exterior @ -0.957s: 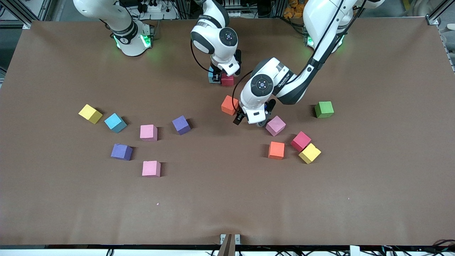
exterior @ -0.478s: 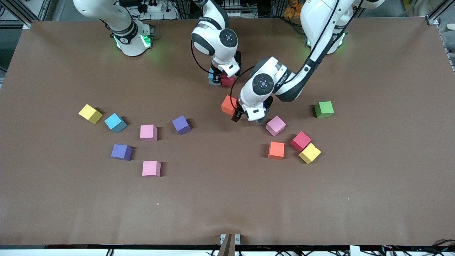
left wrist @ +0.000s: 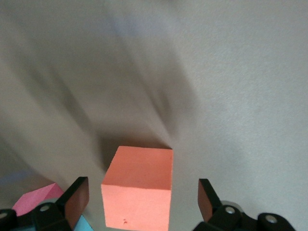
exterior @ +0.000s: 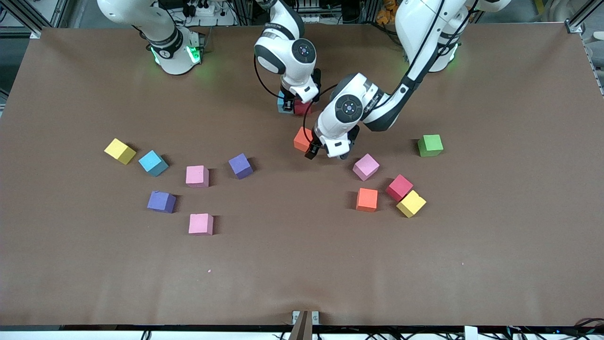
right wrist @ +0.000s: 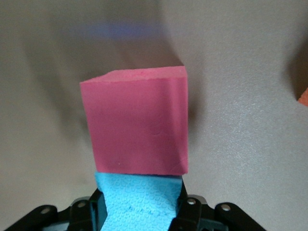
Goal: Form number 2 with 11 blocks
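Your left gripper (left wrist: pixel 139 202) hangs with jaws spread wide, straddling an orange block (exterior: pixel 302 139) without touching it — bare brown table (exterior: pixel 302 274) lies all around except toward the bases, where a red block (right wrist: pixel 137 122) sits close. Your right gripper (exterior: pixel 286 103) is clenched on a blue block (right wrist: pixel 139 204) pressed flush against that red one; its fingers are mostly hidden under the wrist. The other blocks lie scattered nearer the front camera, well apart from both grippers, and a green cube (exterior: pixel 430 145) sits toward the left arm's end.
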`<state>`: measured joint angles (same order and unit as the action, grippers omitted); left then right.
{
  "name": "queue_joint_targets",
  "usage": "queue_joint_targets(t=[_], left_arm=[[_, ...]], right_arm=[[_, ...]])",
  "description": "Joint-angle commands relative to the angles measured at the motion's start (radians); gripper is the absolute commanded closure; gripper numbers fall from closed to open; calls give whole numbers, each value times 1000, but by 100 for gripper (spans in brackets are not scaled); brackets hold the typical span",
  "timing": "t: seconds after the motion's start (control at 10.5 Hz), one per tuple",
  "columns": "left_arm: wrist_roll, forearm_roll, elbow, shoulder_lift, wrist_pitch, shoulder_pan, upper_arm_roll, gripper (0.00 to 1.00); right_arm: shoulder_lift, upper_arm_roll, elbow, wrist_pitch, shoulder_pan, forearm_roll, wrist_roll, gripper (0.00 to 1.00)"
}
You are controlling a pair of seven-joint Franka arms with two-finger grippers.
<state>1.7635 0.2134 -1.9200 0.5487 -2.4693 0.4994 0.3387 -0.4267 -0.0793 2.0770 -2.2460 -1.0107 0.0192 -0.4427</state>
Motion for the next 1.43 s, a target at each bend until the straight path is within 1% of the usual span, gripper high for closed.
queue_joint_targets(t=[0.0,0.19,0.67,1.15,1.24,1.34], left_arm=[[14,30,-22,-15,-16,19,-1,0],[21,47,-27,-12,-17,21,17,0],[21,49,-24,22,-37,36,19,0],[22,47,-17,51,-68,50,19,0],[22,47,-17,53,-76,50,19,0],[22,47,-16,53,-77,50,19,8]], right_arm=[[-21,9,-29,-4,-14,-47,25,0],[5,9,-26,17,-12,-53,25,0],[97,9,-5,108,-14,-53,28,0],[204,7,98,108,-14,-53,32,0],[212,6,113,108,-16,-53,32,0],[221,7,121,111,-26,-53,32,0]])
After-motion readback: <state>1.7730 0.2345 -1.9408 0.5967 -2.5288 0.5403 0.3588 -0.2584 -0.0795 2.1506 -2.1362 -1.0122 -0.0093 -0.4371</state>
